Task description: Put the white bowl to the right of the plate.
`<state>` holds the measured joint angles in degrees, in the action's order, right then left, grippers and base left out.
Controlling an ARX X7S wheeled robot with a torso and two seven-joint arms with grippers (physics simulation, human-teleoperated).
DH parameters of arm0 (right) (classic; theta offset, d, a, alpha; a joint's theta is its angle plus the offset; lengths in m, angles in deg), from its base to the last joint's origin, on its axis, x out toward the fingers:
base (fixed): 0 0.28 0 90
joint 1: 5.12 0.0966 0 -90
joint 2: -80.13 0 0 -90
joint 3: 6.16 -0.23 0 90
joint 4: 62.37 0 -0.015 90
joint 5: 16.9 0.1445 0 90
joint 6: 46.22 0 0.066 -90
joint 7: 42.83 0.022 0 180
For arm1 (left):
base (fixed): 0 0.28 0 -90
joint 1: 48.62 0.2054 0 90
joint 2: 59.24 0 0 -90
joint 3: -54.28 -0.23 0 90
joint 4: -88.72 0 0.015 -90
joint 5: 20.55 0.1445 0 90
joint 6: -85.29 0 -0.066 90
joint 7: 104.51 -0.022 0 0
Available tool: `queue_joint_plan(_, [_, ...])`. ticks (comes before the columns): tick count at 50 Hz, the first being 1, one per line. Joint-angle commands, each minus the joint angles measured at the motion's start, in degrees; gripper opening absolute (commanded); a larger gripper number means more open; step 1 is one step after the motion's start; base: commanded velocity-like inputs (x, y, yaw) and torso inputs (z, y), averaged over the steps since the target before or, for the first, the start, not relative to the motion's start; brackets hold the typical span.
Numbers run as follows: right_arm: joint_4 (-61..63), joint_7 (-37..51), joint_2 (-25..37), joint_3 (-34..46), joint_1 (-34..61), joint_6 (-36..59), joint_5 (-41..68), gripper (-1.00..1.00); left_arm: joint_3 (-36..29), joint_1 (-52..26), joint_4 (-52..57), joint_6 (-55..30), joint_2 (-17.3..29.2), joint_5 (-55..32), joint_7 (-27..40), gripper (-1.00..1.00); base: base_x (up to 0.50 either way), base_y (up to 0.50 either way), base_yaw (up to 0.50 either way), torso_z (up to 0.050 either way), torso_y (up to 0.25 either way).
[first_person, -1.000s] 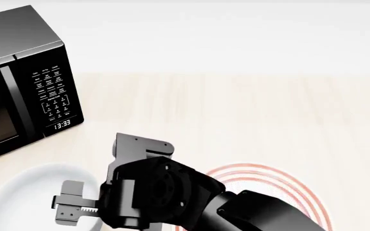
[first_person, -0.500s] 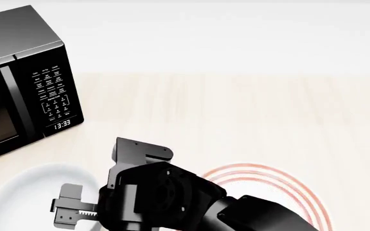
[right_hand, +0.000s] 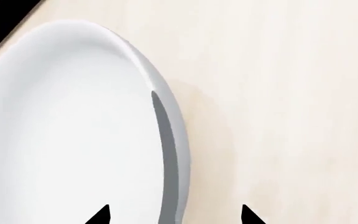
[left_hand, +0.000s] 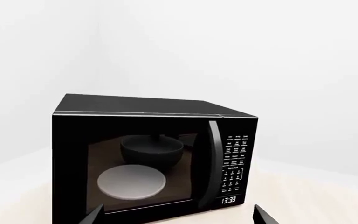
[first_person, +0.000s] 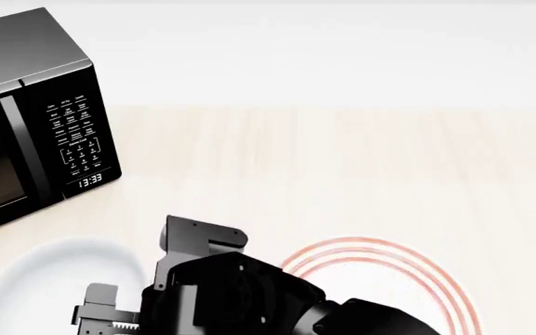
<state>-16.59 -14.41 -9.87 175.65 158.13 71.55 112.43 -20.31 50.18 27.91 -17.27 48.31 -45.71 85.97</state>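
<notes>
The white bowl [first_person: 35, 279] sits at the near left of the table, and the plate [first_person: 389, 276] with red rings lies to its right. My right arm [first_person: 231, 296] reaches across the plate's left side to the bowl's right edge and hides that part. My right gripper [right_hand: 174, 215] is open and straddles the bowl's [right_hand: 73, 130] rim, one fingertip over the inside and the other over the table outside. My left gripper [left_hand: 179, 218] is open with nothing between its fingertips, facing the microwave.
A black microwave [first_person: 26, 118] stands at the far left behind the bowl, door shut, a pale disc [left_hand: 131, 182] showing through its glass. Light wooden tabletop [first_person: 343, 167] stretches behind and to the right of the plate.
My right arm has shifted toward the near edge in the head view, closer over the bowl's right rim, uncovering more of the plate's rings. Bowl and plate have not moved.
</notes>
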Motion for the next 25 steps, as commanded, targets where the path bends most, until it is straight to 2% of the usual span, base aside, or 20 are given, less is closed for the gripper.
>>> queue_joint_plan(1, [0.0, 0.4, 0.0, 0.0, -0.5, 0.5, -0.4, -1.00, -0.1, 0.2, 0.2, 0.2, 0.2, -0.1, 0.1, 1.00, 0.00, 0.00, 0.00, 0.000, 0.000])
queue_joint_plan(17, [0.4, 1.9, 0.0, 0.0, 0.7, 0.1, -1.4, -1.00, -0.2, 0.6, 0.6, 0.5, 0.4, -0.4, 0.3, 1.00, 0.00, 0.00, 0.00, 0.000, 0.000])
queue_joint_plan(25, [2.3, 8.2, 0.0, -0.5, 4.4, -0.6, 0.5, -1.00, -0.4, 0.5, 0.3, 0.6, 0.5, -0.6, 0.3, 1.00, 0.00, 0.00, 0.00, 0.000, 0.000])
